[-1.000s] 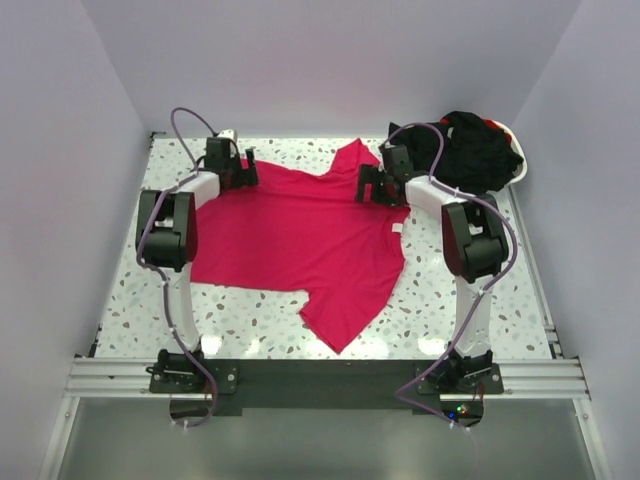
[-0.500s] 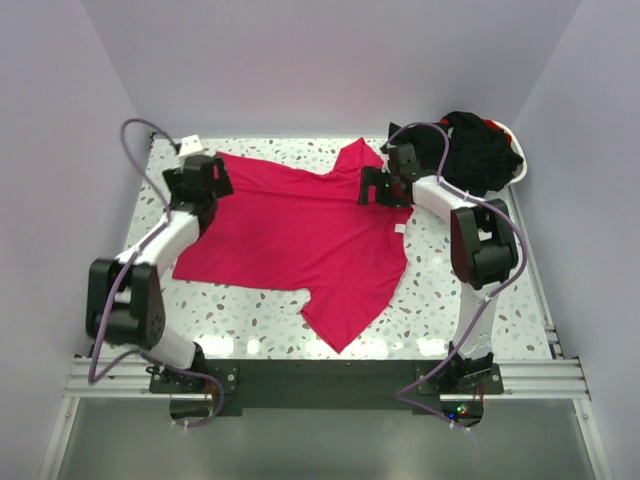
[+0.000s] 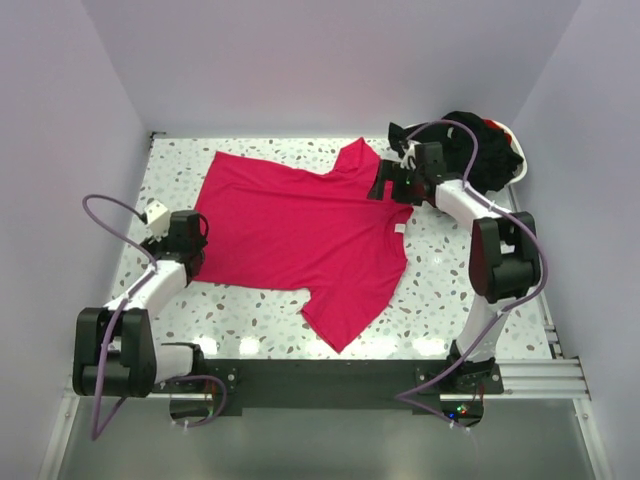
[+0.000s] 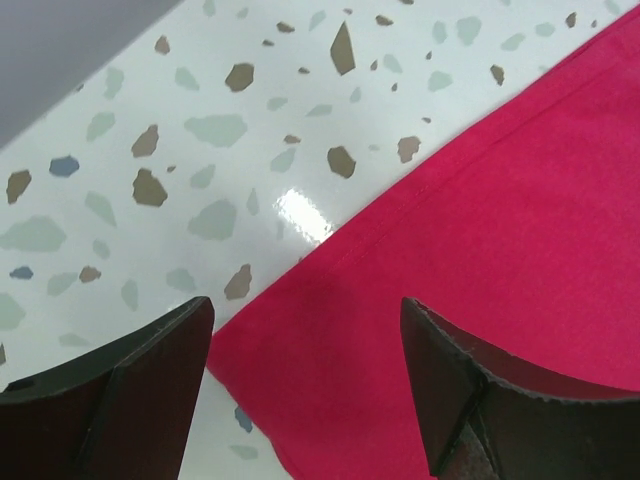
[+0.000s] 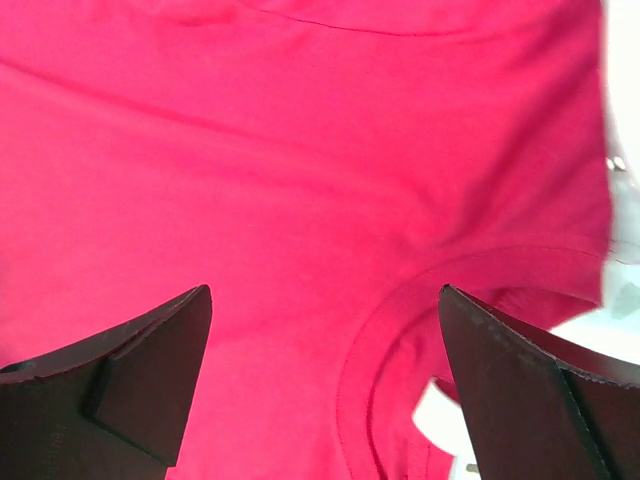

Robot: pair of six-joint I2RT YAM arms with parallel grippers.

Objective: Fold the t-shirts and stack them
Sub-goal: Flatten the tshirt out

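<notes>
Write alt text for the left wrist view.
The left gripper, jaws open and holding nothing, is poised over the hemmed corner of a red t-shirt lying flat on a white speckled table. The shirt fills the lower right and the table shows at upper left.

The red shirt (image 3: 300,235) lay spread flat, hem corner below the left gripper (image 3: 187,236), collar below the right gripper (image 3: 386,186), black shirts (image 3: 485,150) heaped just beyond it.
</notes>
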